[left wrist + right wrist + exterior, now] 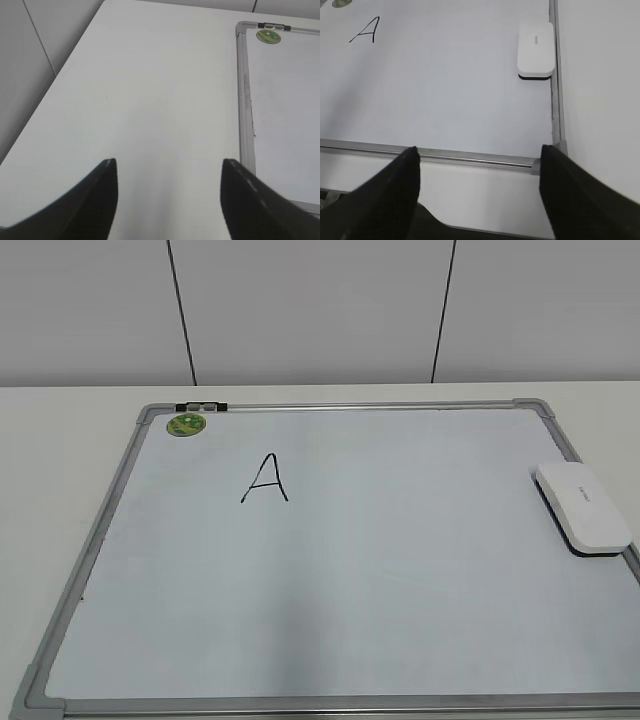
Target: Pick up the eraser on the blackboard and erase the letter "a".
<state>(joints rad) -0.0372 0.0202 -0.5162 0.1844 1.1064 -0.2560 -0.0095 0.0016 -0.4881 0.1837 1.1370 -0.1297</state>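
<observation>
The left gripper (169, 200) is seen in the left wrist view with its two dark fingers (95, 205) spread wide apart; nothing is held between them and nothing is touched. Bare white table (150, 100) is framed in the gap, and the left edge of the whiteboard (244, 100) lies just to the right of it.

The right gripper (477, 192) is likewise shown fully spread in the right wrist view, with its fingers (395, 190) empty and clear of every surface. It is held above the near edge of the board, whose grey frame rail (470, 159) runs across the gap between the fingers.

The eraser (583, 507) is found lying flat on the board at its right edge, against the frame there, white top up with a dark underside showing along its near rim. It is well apart from both grippers; in the right wrist view it (535, 50) is seen ahead of the gripper and toward the right.

Only one letter is visible on the board: a tall, angular "A" (265, 478) in black marker, written in the upper left part. No small rounded "a" can be made out in any view. A round green magnet (186, 424) is stuck near the board's far left corner, beside a small dark clip (201, 406) on the top rail.
</observation>
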